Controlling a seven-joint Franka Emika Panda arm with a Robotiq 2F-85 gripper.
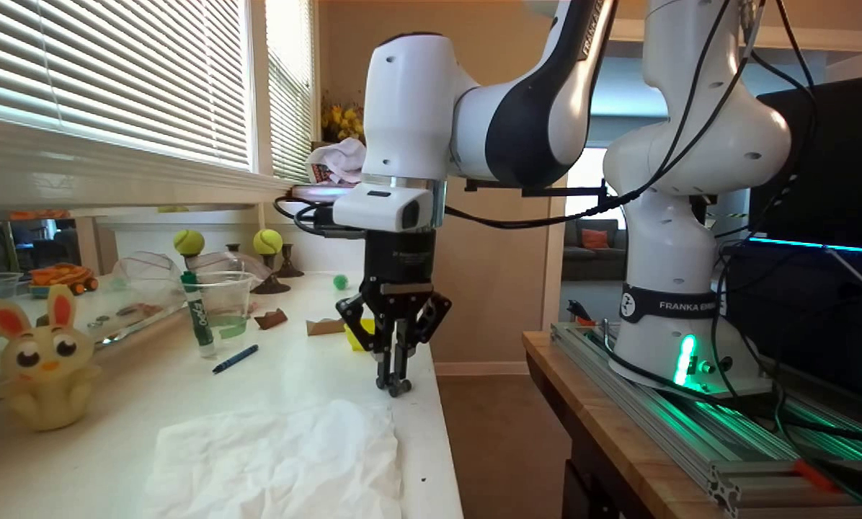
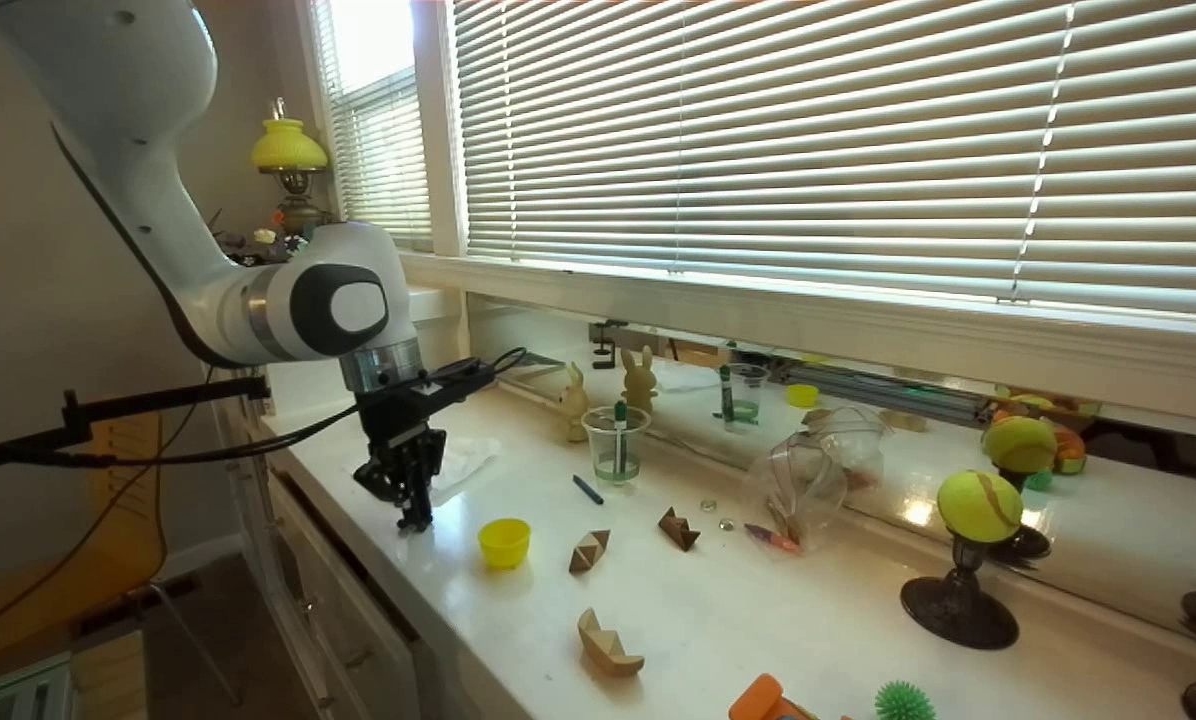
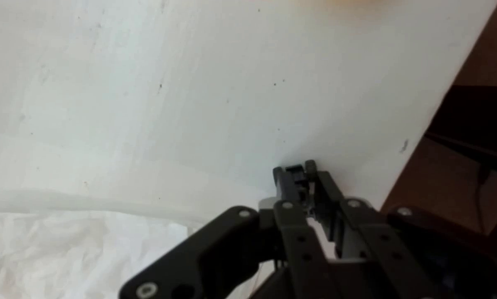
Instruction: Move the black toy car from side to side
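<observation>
One gripper [image 1: 393, 372] points down at the white counter [image 3: 182, 108], its two fingers [image 3: 330, 189] drawn close with only a narrow gap, and the black toy car [image 3: 297, 172] sits between their tips, seemingly pinched there, near the counter edge that faces the robot. I take the step in hand to be the sideways shift, the grip being ready for it; whether the car bears on the surface I cannot tell. The next move would call for a low, level travel along the counter, keeping off the brink, then a gentle release. The car looks tiny, dark and blocky, with small round wheels [image 3: 311, 167] showing at the fingertips in the wrist view; finer detail is lost against the black metal. Near on one side lies a crumpled white sheet [image 1: 280, 461]; on the opposite side stands a yellow cup [image 2: 504, 545].
</observation>
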